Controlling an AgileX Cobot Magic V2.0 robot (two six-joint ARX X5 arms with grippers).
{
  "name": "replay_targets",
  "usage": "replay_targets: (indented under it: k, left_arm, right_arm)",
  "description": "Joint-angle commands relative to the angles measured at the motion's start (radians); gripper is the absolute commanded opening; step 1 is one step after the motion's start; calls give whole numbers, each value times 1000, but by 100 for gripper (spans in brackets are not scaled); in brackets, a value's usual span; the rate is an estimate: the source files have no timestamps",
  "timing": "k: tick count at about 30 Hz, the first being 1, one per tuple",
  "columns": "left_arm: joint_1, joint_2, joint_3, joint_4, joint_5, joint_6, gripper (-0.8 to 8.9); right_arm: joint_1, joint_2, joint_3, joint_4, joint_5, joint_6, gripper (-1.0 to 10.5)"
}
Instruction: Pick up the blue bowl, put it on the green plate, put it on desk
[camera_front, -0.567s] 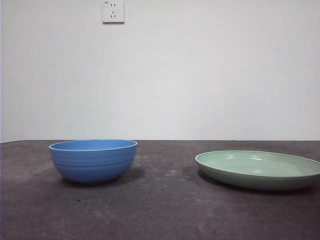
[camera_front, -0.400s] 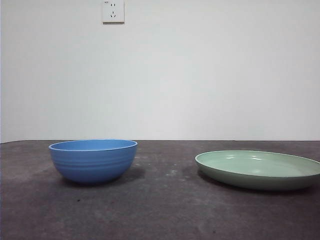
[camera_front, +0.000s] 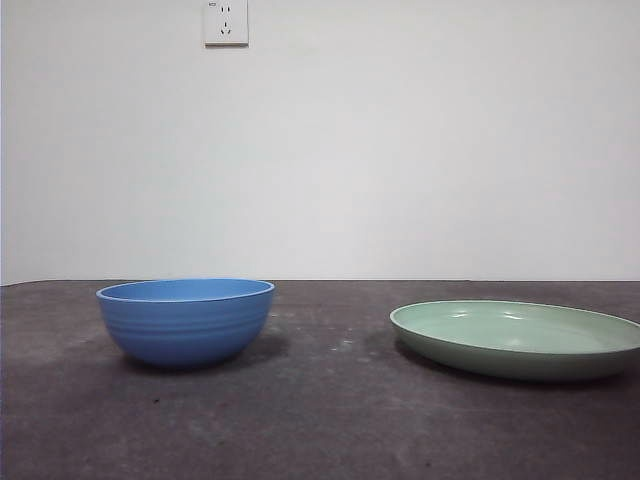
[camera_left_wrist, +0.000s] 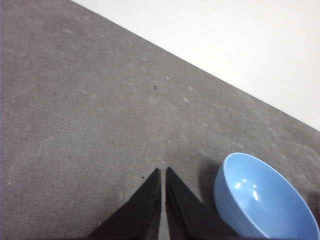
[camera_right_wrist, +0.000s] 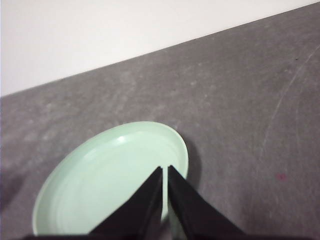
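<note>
Both grippers wait above the desk (camera_front: 330, 420) with nothing in them: your left gripper (camera_left_wrist: 163, 172) has its jaws pressed together, tips over bare tabletop just beside the blue bowl (camera_left_wrist: 262, 197), and your right gripper (camera_right_wrist: 165, 170) is likewise closed, its tips hanging over the near part of the green plate (camera_right_wrist: 100, 185). I judge this a start pose, each arm parked by the thing on its own side; nothing is lifted yet.

Going largest to smallest in the front view: the desk fills the lower part of the frame. The green plate (camera_front: 515, 338) lies flat at the lower right, open face up, running off the right edge. The blue bowl (camera_front: 186, 320) stands upright at the lower left, mouth up, well apart from the plate. Both are round, so neither has a long axis across the table; each one's axis of symmetry is vertical. A wall socket (camera_front: 226, 22) sits at the upper left.

You must open the left jaws before taking the bowl's rim.
</note>
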Motion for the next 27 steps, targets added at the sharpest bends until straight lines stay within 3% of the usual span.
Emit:
replay_targets:
  k: [1, 6, 11, 20, 27]
  left_arm:
    - [2, 3, 68, -13, 6, -10, 15]
    - [2, 38, 174, -61, 6, -9, 15]
    - [2, 119, 308, -130, 35, 59, 15]
    - [0, 367, 564, -287, 232, 233, 14]
    - [-14, 553, 724, -424, 423, 320, 14]
  right_arm:
    - [0, 0, 59, 13, -3, 28, 11]
    - [0, 1, 159, -13, 3, 26, 11]
    - [0, 50, 293, -119, 6, -15, 11]
    - [0, 263, 565, -358, -95, -171, 11]
    - [1, 471, 751, -570, -248, -307, 11]
